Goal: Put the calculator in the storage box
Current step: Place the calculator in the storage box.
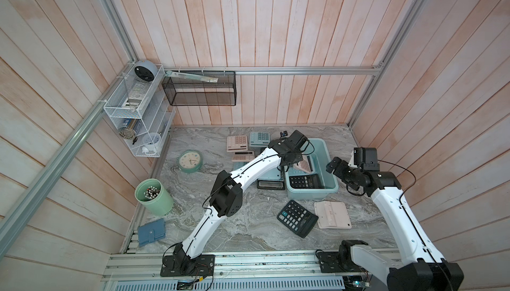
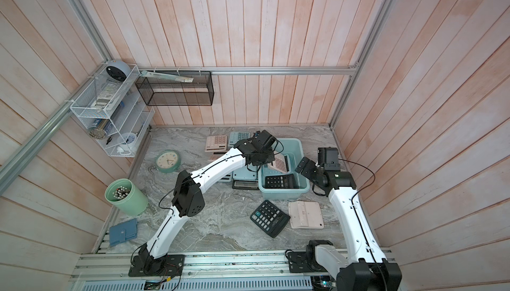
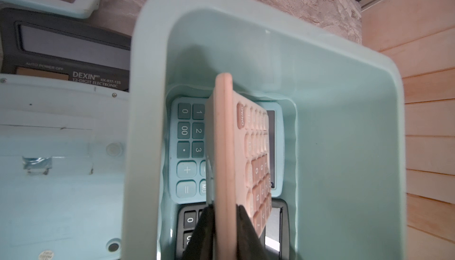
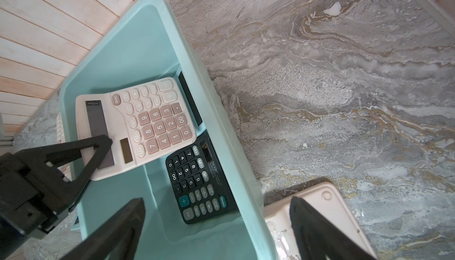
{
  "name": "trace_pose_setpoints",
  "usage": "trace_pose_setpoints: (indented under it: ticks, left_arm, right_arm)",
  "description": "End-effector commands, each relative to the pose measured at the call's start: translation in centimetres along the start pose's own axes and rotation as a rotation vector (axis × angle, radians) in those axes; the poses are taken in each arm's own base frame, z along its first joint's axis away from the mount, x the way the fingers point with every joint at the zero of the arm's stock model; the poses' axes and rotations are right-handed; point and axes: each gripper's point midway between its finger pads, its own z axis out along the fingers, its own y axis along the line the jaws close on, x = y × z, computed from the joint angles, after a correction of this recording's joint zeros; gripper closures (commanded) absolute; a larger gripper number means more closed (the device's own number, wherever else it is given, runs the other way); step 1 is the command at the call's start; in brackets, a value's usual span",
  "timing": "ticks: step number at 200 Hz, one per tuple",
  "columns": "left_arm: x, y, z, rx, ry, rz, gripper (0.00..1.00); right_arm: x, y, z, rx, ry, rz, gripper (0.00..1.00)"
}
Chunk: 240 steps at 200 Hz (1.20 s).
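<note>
Pale pink plank walls [image 1: 276, 27], grey marble tabletop [image 1: 248, 231]

In storage box [image 3: 344, 123]: calculator [image 3: 222, 147] above second calculator [image 3: 187, 133].

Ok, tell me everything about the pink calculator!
The pink calculator is pale pink plastic with darker pink number keys, a grey screen and a small solar strip. It hangs tilted inside the storage box, face up, above a teal calculator and a black calculator. The left gripper pinches its screen end.
</note>
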Motion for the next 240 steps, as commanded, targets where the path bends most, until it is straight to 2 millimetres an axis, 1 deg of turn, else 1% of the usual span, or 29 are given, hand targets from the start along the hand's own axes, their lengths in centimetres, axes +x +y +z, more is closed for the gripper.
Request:
trace_pose_setpoints:
  ticks: [1, 19, 33, 56, 76, 96, 115, 146, 160, 176, 188, 190, 191, 194, 197, 214, 215, 216, 217, 240]
  left_arm:
    - [-0.4, 1.1, 0.8, -0.045, -0.013, -0.012, 0.93]
    - [-0.3, 1.0, 0.9, -0.046, -0.009, -0.014, 0.86]
    - [-0.4, 0.9, 0.8, -0.042, -0.007, -0.015, 0.82]
    - [-0.9, 0.3, 0.0, -0.03, -0.018, -0.013, 0.72]
    - [-1.7, 0.0, -1.0, -0.023, -0.032, -0.013, 0.67]
    - [-2.6, -0.6, -2.6, -0.005, -0.056, -0.009, 0.61]
    - [-3.5, -1.2, -4.5, 0.017, -0.081, -0.003, 0.58]
    - [-4.8, -1.9, -8.2, 0.048, -0.126, 0.019, 0.51]
    - [-5.0, -2.1, -9.9, 0.059, -0.139, 0.034, 0.48]
    - [-4.6, -2.0, -11.6, 0.067, -0.145, 0.061, 0.44]
    - [-4.1, -1.6, -12.8, 0.075, -0.151, 0.073, 0.38]
    - [-3.9, -1.5, -12.6, 0.072, -0.146, 0.078, 0.37]
    - [-3.9, -1.5, -13.0, 0.079, -0.15, 0.079, 0.37]
    - [-3.9, -1.5, -13.5, 0.089, -0.153, 0.081, 0.35]
    - [-3.5, -1.3, -13.4, 0.091, -0.147, 0.086, 0.33]
    - [-2.4, -0.4, -15.0, 0.132, -0.144, 0.092, 0.21]
    - [-2.2, -0.3, -14.7, 0.129, -0.14, 0.094, 0.2]
    - [-2.2, -0.3, -15.0, 0.136, -0.144, 0.094, 0.2]
    - [-2.0, -0.2, -14.7, 0.133, -0.139, 0.095, 0.19]
    - [-0.5, 1.7, -16.9, 0.172, -0.147, 0.101, 0.04]
  right_arm:
    - [0.1, 0.3, -0.6, -0.023, -0.006, -0.006, 0.02]
    - [0.0, 0.4, -0.7, -0.029, -0.007, -0.008, 0.02]
    - [0.1, 0.5, -0.7, -0.033, -0.003, -0.007, 0.02]
    - [0.3, 0.7, -0.7, -0.046, 0.004, -0.003, 0.02]
    - [0.4, 0.9, -0.8, -0.057, 0.01, 0.001, 0.02]
    - [0.4, 1.0, -1.0, -0.067, 0.012, 0.005, 0.02]
    - [0.5, 1.3, -1.3, -0.081, 0.015, 0.006, 0.02]
    - [0.7, 1.5, -2.1, -0.094, 0.018, -0.001, 0.02]
    - [0.9, 1.5, -2.3, -0.093, 0.016, -0.005, 0.02]
    - [0.9, 1.3, -2.6, -0.088, 0.015, -0.007, 0.02]
    - [1.0, 1.2, -2.7, -0.08, 0.016, -0.012, 0.02]
    - [1.0, 1.2, -2.7, -0.08, 0.015, -0.013, 0.02]
    - [1.0, 1.2, -2.8, -0.079, 0.015, -0.014, 0.02]
    - [1.0, 1.1, -2.8, -0.077, 0.015, -0.015, 0.02]
    - [1.0, 1.1, -2.8, -0.075, 0.014, -0.018, 0.02]
    - [1.2, 0.7, -3.1, -0.062, 0.008, -0.034, 0.02]
    - [1.2, 0.7, -3.1, -0.061, 0.009, -0.035, 0.02]
    - [1.2, 0.7, -3.2, -0.062, 0.008, -0.036, 0.02]
    - [1.2, 0.7, -3.2, -0.061, 0.007, -0.038, 0.02]
    - [1.5, 0.0, -3.7, -0.044, -0.011, -0.082, 0.02]
